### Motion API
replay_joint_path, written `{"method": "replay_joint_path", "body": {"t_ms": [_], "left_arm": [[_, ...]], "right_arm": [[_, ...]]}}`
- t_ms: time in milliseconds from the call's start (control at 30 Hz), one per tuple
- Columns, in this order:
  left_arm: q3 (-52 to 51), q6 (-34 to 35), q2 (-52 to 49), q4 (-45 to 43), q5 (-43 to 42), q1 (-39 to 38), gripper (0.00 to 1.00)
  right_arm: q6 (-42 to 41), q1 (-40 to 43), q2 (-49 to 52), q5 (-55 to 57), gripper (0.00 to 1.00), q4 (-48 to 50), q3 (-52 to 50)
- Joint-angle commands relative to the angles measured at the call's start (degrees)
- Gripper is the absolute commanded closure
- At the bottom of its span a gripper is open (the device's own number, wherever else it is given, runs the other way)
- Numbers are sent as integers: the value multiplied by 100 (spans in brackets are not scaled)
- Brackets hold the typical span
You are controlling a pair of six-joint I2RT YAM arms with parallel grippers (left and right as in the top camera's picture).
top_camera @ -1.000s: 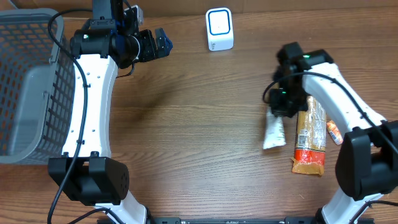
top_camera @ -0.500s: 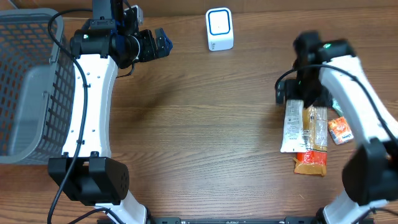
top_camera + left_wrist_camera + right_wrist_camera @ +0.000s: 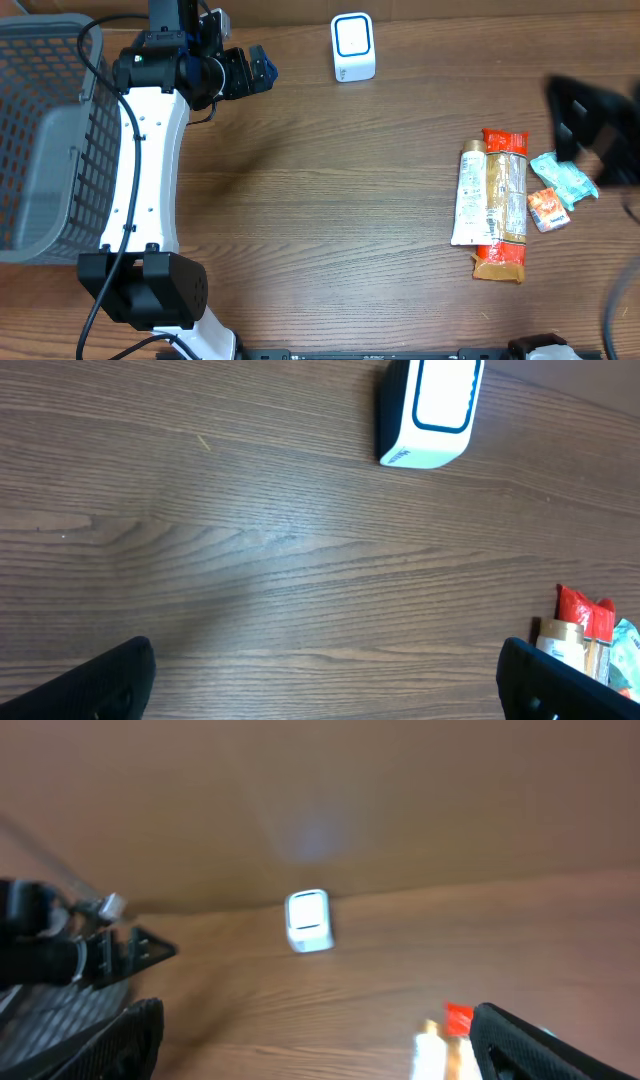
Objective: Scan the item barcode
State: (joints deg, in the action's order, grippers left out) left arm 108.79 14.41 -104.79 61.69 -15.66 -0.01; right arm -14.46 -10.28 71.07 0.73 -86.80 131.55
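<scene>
Tube [image 3: 468,200] is released onto the bench [image 3: 330,200], well apart from the scanner [image 3: 353,47]; left gripper [image 3: 325,685] and right gripper [image 3: 315,1035] are spread, empty.

Open tabletop [image 3: 320,200] mid-table; basket [image 3: 40,140] blocks left edge, scanner [image 3: 353,47] far centre, packet cluster [image 3: 500,205] right.

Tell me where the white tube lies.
In the overhead view, the white tube lies on the right side, against the left edge of the long orange snack packet.
</scene>
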Motion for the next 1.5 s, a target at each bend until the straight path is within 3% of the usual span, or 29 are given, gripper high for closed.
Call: {"method": "replay_joint_path", "body": {"t_ms": [0, 133, 300, 533, 733, 933, 1167, 1467], "left_arm": [[11, -114, -4, -20, -2, -11, 0], [11, -114, -4, -20, -2, -11, 0], [11, -114, -4, -20, -2, -11, 0], [11, -114, -4, -20, -2, -11, 0], [11, -114, -4, -20, -2, -11, 0], [11, -114, -4, -20, -2, -11, 0], [11, -114, -4, -20, -2, -11, 0], [11, -114, -4, -20, -2, -11, 0]], "right_arm": [[-452, -35, -205, 1141, 0, -455, -70], [-807, 0, -638, 1648, 0, -997, -170], [-750, 422, -1506, 1681, 0, -2, -1381], [96, 1049, -3447, 706, 0, 3281, -5235], [122, 1196, -4946, 177, 0, 6183, -8712], [120, 1196, -6006, 17, 0, 8148, -11208], [57, 1196, -6951, -201, 0, 8417, -12594], [59, 1137, -7090, -411, 0, 8279, -13112]]}}
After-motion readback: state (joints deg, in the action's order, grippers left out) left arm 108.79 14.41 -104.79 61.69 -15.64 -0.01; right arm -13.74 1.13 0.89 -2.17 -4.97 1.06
